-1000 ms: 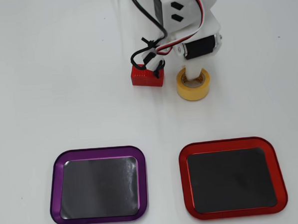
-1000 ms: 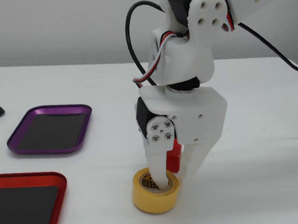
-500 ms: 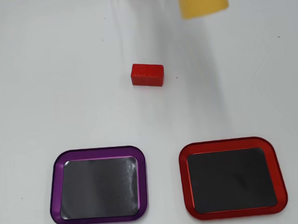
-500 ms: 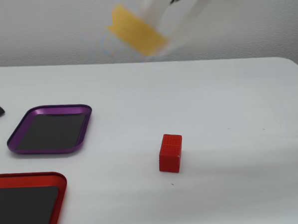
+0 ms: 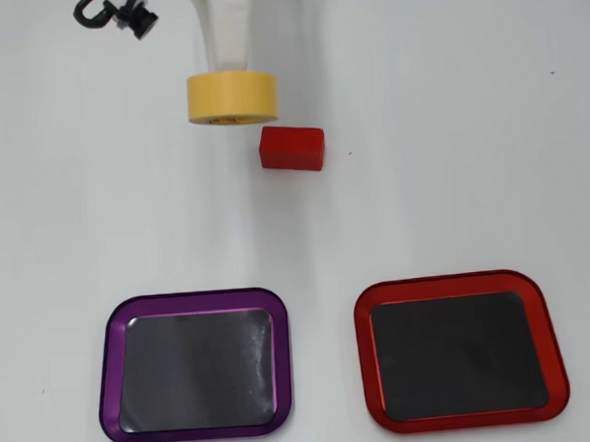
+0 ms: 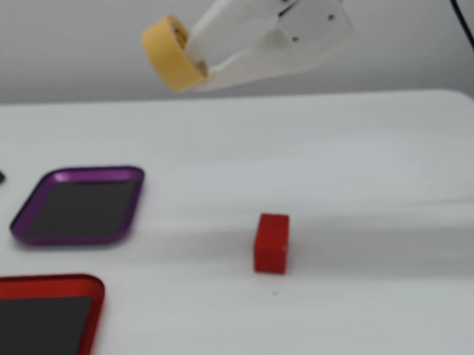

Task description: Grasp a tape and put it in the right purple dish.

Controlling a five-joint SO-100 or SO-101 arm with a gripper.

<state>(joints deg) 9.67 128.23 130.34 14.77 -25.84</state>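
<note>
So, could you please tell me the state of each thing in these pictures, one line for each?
tape: held in the air, tilted, clear of the table
gripper: shut on the tape
purple dish: empty, flat on the table
red dish: empty, flat on the table
red block: resting on the table, untouched

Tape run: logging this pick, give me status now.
Gripper shut on tape, held high off table. Purple dish empty, waiting. Red block below, not in the way.
</note>
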